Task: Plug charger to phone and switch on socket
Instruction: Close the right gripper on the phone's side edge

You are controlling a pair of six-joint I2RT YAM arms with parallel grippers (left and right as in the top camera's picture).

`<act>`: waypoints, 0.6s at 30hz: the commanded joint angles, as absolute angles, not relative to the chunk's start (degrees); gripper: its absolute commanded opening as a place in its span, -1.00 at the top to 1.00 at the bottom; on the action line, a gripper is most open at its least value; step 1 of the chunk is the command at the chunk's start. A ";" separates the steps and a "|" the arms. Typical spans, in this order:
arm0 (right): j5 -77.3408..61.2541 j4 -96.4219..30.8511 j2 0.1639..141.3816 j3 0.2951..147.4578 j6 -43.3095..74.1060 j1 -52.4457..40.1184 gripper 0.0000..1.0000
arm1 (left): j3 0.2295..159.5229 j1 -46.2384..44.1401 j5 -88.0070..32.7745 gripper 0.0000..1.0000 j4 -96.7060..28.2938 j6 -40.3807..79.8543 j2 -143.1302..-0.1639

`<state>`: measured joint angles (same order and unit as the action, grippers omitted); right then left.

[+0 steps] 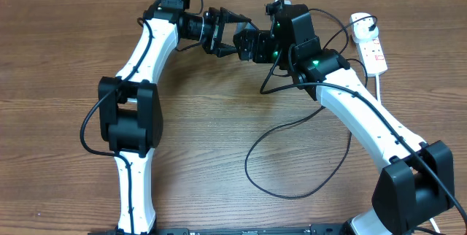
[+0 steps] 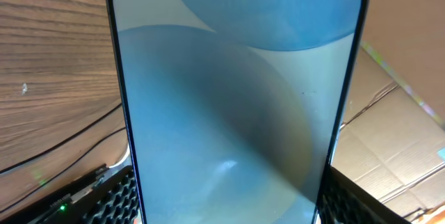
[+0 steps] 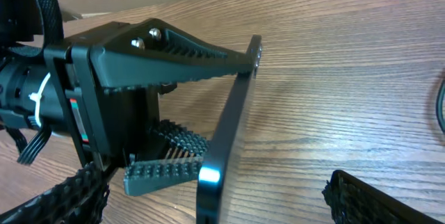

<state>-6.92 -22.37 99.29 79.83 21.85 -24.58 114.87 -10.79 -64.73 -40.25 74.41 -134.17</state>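
The phone [image 2: 236,113], with a light blue screen, stands on edge above the table, clamped between my left gripper's [image 1: 221,31] padded fingers. In the right wrist view the phone [image 3: 226,133] shows edge-on, with the left gripper [image 3: 208,106] shut on it. My right gripper [image 1: 246,45] faces it, open, and its two fingers [image 3: 215,206] straddle the phone's near end without touching. The charger's black cable [image 1: 292,155] loops over the table under the right arm. Its connector tip is hidden. Its plug [image 1: 363,25] sits in the white socket [image 1: 371,45] at the far right.
The socket's thick white lead [image 1: 381,89] runs down the right side. Cardboard boxes [image 2: 396,140] lie behind the phone in the left wrist view. The cable also shows on the wood in the left wrist view [image 2: 62,147].
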 commanded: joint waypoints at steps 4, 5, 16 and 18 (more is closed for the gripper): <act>-5.37 -23.49 99.09 81.45 22.57 -24.80 -1.00 | 116.64 -12.47 -63.13 -0.25 -40.01 71.99 -134.34; -5.37 -23.70 99.11 81.45 22.57 -24.80 -1.00 | 116.64 -12.64 -62.59 -0.26 -40.01 71.99 -134.34; -2.15 -26.11 99.15 81.43 25.82 -24.80 -0.48 | 116.64 -12.93 -58.08 -0.27 -39.94 71.96 -134.34; -0.45 -26.50 99.15 81.43 26.63 -24.80 -0.47 | 116.64 -12.93 -58.13 -0.26 -39.94 71.96 -134.34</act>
<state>-3.92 -26.41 99.29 79.83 24.32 -24.60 114.87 -12.78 -57.32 -40.25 73.12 -134.17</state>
